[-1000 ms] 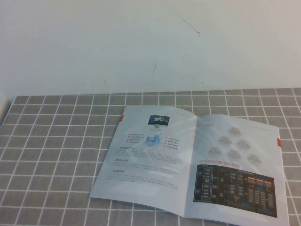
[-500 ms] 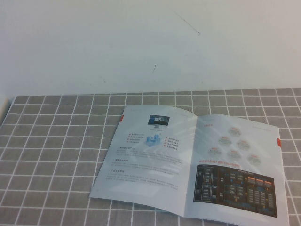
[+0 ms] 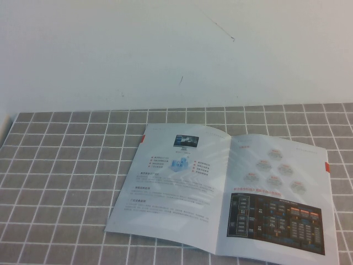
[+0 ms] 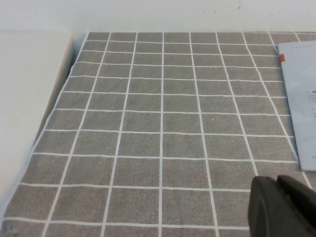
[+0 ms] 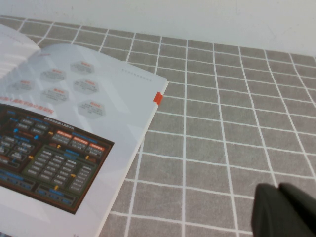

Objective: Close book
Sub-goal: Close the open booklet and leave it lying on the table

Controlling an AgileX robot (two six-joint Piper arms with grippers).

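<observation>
Flanking one open book (image 3: 220, 187): left gripper (image 4: 279, 191) and right gripper (image 5: 280, 196), both jaws closed, empty.

1. A grey fabric tablecloth with a white grid (image 3: 66, 165) lies flat under even light.
2. A plain white wall (image 3: 165, 49), faintly scuffed, rises directly behind it.
3. A bare white surface (image 4: 29, 98) borders the cloth's left edge.

Book (image 3: 220, 190) flat mid-table, bare cloth (image 3: 60, 165) either side under left gripper (image 4: 276, 186), right gripper (image 5: 279, 193)
</observation>
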